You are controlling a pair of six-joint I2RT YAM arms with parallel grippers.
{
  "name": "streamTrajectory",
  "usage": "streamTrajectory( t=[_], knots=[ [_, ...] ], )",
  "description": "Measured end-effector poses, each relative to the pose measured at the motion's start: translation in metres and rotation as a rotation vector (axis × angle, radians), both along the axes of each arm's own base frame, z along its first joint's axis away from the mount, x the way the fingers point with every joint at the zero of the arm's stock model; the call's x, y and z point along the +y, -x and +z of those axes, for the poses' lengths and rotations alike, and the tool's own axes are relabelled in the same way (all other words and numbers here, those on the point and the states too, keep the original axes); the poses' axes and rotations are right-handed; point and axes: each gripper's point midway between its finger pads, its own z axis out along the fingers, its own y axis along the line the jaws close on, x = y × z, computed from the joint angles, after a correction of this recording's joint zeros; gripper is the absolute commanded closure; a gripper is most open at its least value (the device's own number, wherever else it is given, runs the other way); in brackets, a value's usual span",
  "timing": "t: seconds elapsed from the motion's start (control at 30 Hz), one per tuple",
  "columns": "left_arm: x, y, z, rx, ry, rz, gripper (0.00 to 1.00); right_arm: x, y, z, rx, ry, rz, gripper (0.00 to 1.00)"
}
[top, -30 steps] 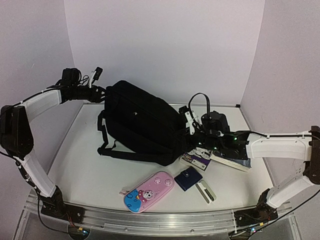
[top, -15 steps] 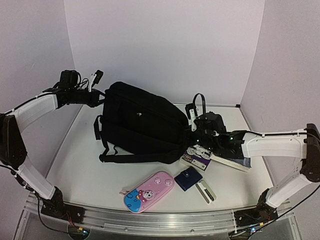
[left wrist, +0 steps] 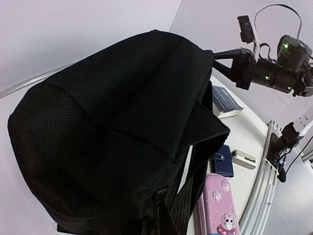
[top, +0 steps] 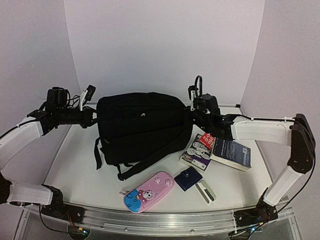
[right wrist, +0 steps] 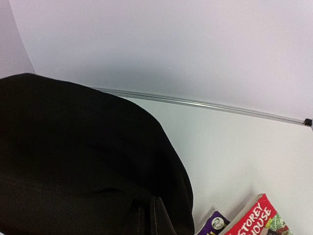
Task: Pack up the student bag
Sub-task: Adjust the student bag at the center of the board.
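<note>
Student bag [top: 137,125] upright, pinched by left gripper [top: 93,116], right gripper [top: 190,113]; interior hidden.

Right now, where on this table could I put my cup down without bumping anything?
Widest bare patch: the table's left front, between the black backpack's hanging straps and the pink pencil case. A smaller one sits front right, beyond the white gadget. Crowded: centre-right, where navy wallet and three books cluster beside the right arm.

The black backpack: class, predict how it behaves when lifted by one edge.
Probably floppy: the backpack fabric folds and creases in the left wrist view. Its straps lie slack below it, so they would likely dangle and may snag.
</note>
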Motion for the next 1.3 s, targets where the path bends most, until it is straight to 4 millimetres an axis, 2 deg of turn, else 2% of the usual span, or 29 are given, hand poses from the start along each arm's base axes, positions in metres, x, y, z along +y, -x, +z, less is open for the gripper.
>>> streamTrajectory(
  t=[0.07,0.13,0.23,0.33,0.43,0.5,0.57,0.63,0.73,0.83,0.9,1.0,1.1,1.3],
  knots=[
    [-0.001,0.007,-0.001,-0.008,0.004,-0.007,1.00,0.002,-0.008,-0.002,-0.002,0.011,-0.004,0.57],
    [-0.002,0.012,-0.002,-0.008,0.007,-0.013,1.00,0.000,-0.012,-0.005,0.007,-0.001,-0.007,0.45],
    [-0.004,0.013,-0.002,-0.007,0.010,-0.019,1.00,0.000,-0.012,-0.001,0.016,-0.039,0.006,0.35],
    [-0.005,0.013,-0.002,0.011,0.023,-0.022,1.00,-0.001,-0.001,0.009,0.022,-0.087,0.034,0.31],
    [-0.008,0.013,-0.003,0.020,0.032,-0.031,1.00,0.002,0.022,0.029,0.015,-0.147,0.079,0.30],
    [-0.009,0.013,-0.003,0.026,0.037,-0.033,1.00,0.012,0.040,0.047,0.001,-0.191,0.129,0.29],
    [-0.009,0.012,-0.004,0.033,0.041,-0.034,1.00,0.028,0.057,0.059,-0.006,-0.231,0.188,0.32],
    [-0.010,0.012,-0.005,0.036,0.041,-0.036,1.00,0.052,0.075,0.060,0.011,-0.268,0.268,0.37],
    [-0.011,0.013,-0.005,0.038,0.043,-0.041,1.00,0.088,0.096,0.044,0.064,-0.294,0.372,0.48],
    [-0.011,0.013,-0.005,0.038,0.043,-0.042,1.00,0.122,0.104,0.004,0.150,-0.273,0.431,0.54],
    [-0.011,0.013,-0.005,0.038,0.043,-0.043,1.00,0.133,0.105,-0.026,0.210,-0.249,0.436,0.57],
    [-0.013,0.014,-0.005,0.039,0.042,-0.047,1.00,0.139,0.102,-0.055,0.262,-0.233,0.419,0.59],
    [-0.014,0.015,-0.005,0.039,0.042,-0.050,1.00,0.143,0.101,-0.057,0.265,-0.256,0.421,0.62],
    [-0.014,0.015,-0.005,0.039,0.042,-0.052,1.00,0.156,0.099,-0.032,0.225,-0.353,0.458,0.64]
  ],
)
